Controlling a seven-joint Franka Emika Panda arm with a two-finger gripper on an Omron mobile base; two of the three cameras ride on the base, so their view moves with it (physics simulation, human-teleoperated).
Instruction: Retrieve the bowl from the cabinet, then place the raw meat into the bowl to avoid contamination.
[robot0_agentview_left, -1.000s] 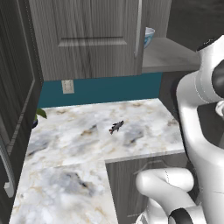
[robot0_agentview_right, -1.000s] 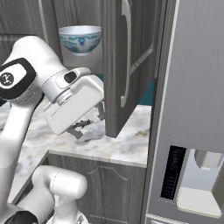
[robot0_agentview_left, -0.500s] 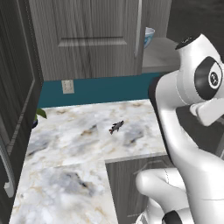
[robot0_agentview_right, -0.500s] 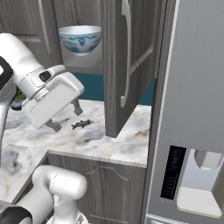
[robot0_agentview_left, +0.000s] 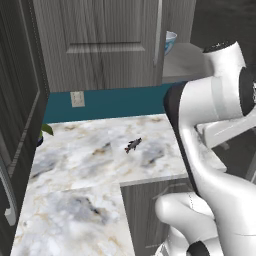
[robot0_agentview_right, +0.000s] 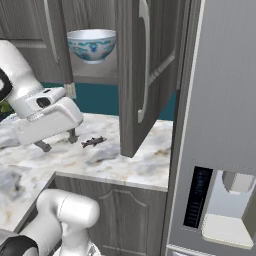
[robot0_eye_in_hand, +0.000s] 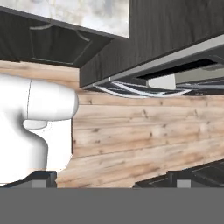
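The bowl, white inside with a blue pattern outside, stands on the shelf of the open cabinet; its rim peeks past the door edge. The raw meat, a small dark fish-shaped piece, lies on the marble counter. My gripper hangs out in front of the counter, left of the meat and well below the bowl, open and holding nothing. In the hand view its dark fingertips stand far apart and look down at a wooden floor.
A tall grey fridge with a dispenser stands at the right. The open cabinet door ends well above the counter. A green leaf sits at the counter's left, by a dark tall unit.
The arm has swung: in the right base view the hand moved left, away from the cabinet door. The gripper stayed open; bowl and meat have not moved.
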